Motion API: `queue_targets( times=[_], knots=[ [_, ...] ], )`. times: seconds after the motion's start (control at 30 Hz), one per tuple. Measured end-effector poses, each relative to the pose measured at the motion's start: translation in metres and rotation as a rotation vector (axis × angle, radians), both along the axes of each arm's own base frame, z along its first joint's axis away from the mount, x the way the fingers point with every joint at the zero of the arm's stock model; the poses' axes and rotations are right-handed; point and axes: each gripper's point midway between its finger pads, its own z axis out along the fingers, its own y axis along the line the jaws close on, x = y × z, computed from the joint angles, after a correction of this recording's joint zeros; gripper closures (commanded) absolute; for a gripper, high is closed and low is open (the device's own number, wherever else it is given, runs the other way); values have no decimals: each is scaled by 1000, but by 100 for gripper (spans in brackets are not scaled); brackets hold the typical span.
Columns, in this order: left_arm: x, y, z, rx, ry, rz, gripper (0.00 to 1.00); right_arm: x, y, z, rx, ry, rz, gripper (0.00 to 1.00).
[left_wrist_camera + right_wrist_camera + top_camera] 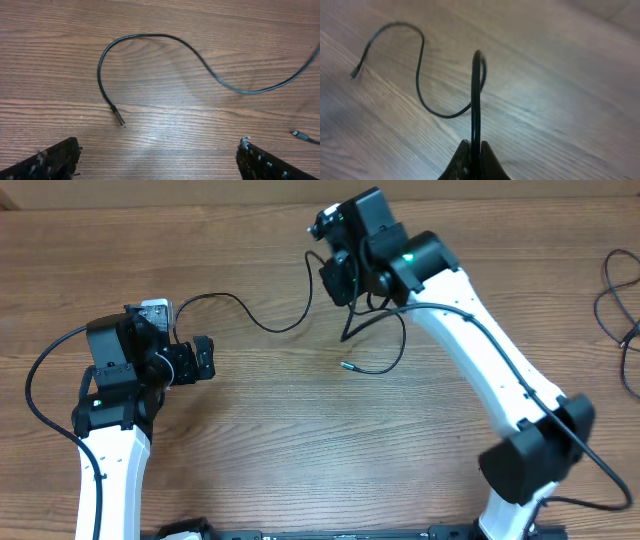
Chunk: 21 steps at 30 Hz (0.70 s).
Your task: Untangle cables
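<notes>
I have bare table [300,440] in the middle, between the two arms, with room for a gripper to pass. Ahead of my left gripper [159,152] a cable [145,35] curves across the wood, and its plug [119,120] lies in the lane. A second strand [375,371] lies beside the right arm [480,350], and cords [600,305] crowd the right edge.

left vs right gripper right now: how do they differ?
Left gripper is open and empty; right gripper is shut on a cable. Left hangs above a plug end lying on the table; right pinches a loop of its strand. Both have black fingers.
</notes>
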Motion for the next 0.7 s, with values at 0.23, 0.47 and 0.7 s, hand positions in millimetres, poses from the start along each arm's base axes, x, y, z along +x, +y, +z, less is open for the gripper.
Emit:
queue_targets(
  times=[0.23,0.47,0.7],
  knots=[
    [0,0,0,1,0,1,0,-28,-24,137,141,-326,5,96],
    [0,1,0,3,1,3,0,-68,-87,256,249,-656,-67,96],
    [0,1,0,5,1,5,0,-42,-182,245,100,-806,-296,96]
  ],
)
